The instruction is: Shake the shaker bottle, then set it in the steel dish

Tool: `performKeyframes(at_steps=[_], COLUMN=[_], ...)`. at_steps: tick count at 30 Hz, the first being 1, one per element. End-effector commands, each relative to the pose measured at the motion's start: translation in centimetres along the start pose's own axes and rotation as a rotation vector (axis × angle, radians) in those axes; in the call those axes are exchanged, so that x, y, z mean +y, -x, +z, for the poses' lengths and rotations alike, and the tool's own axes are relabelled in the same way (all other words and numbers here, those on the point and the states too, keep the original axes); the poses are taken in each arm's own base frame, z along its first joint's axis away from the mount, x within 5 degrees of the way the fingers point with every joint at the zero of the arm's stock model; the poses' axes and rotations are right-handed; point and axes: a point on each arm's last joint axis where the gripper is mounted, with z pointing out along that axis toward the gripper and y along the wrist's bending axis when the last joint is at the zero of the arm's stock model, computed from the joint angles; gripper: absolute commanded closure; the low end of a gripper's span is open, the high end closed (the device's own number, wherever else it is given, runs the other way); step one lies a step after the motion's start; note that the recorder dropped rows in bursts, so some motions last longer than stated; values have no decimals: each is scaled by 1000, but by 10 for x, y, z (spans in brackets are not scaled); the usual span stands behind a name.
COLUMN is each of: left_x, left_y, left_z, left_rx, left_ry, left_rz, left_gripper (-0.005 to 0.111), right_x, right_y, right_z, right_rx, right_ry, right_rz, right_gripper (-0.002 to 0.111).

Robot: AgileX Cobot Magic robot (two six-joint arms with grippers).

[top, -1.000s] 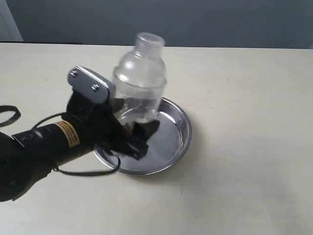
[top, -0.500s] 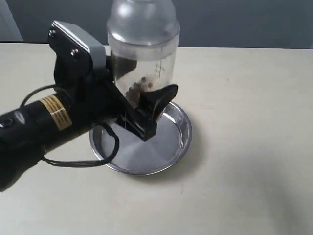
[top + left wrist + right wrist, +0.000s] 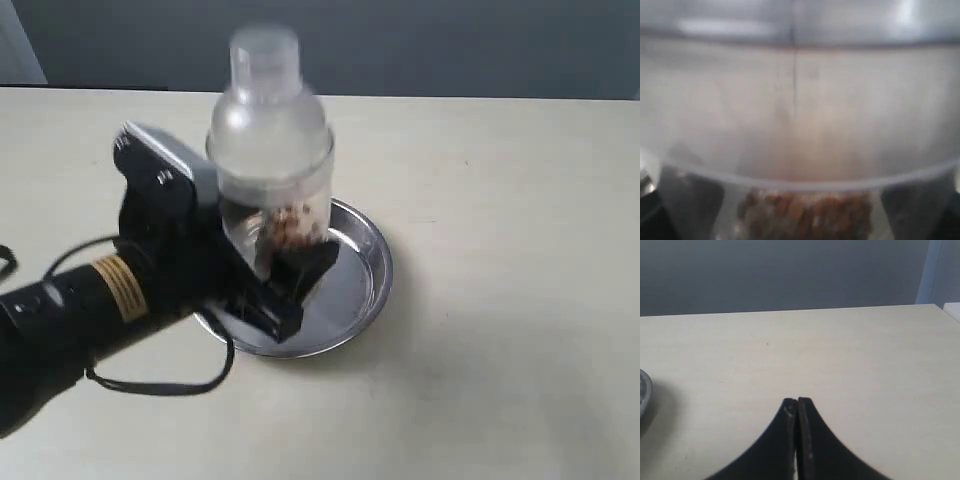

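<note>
The shaker bottle [image 3: 270, 160] is upright above the steel dish [image 3: 360, 285], motion-blurred, with brown granules low inside it. My left gripper [image 3: 285, 265] is shut on its lower body from the near left, one dark finger showing in front. In the left wrist view the bottle [image 3: 800, 125] fills the frame, granules at one edge, and the fingers barely show. The dish's rim [image 3: 643, 392] peeks in at the edge of the right wrist view. My right gripper [image 3: 797, 402] is shut and empty over bare table, outside the exterior view.
The pale tabletop [image 3: 500, 200] stretches right of the dish. A grey wall [image 3: 450, 45] runs behind the table's far edge. A black cable [image 3: 160, 385] loops under the left arm near the front.
The bottle rose sharply half a second ago and has now dropped back down toward the dish, granules shifting inside. The left gripper kept its hold throughout.
</note>
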Motion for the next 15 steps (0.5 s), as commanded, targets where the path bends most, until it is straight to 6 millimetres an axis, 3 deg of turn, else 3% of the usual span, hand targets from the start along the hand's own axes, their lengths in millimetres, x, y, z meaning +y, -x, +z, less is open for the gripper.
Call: performKeyframes(at_steps=[1,3,4,7,9,11,15], left_x=[-15,-17,-15,-8,-5,-5,-15], left_y=[43,65,63,11,-16,-9,55], left_z=[-12,-17,-15,0,6,6,-13], left_rx=[-306,-303,-245,8,63,-16,-257], left_ry=[-142,-133,-107,-65,-56,-65,-123], left_rz=[38,55,45,55,32,0,14], left_gripper=[106,106,106,106,106,106,106], right_x=[0,0,0,0,0,0,0], right_y=[1,1,1,1,1,1,1], right_z=[0,0,0,0,0,0,0], right_rx=[-14,-14,-14,-14,-14,-14,-14], right_ry=[1,1,1,1,1,1,1], right_rz=[-5,-5,-5,-5,-5,-5,-5], right_gripper=[109,109,109,109,109,109,109])
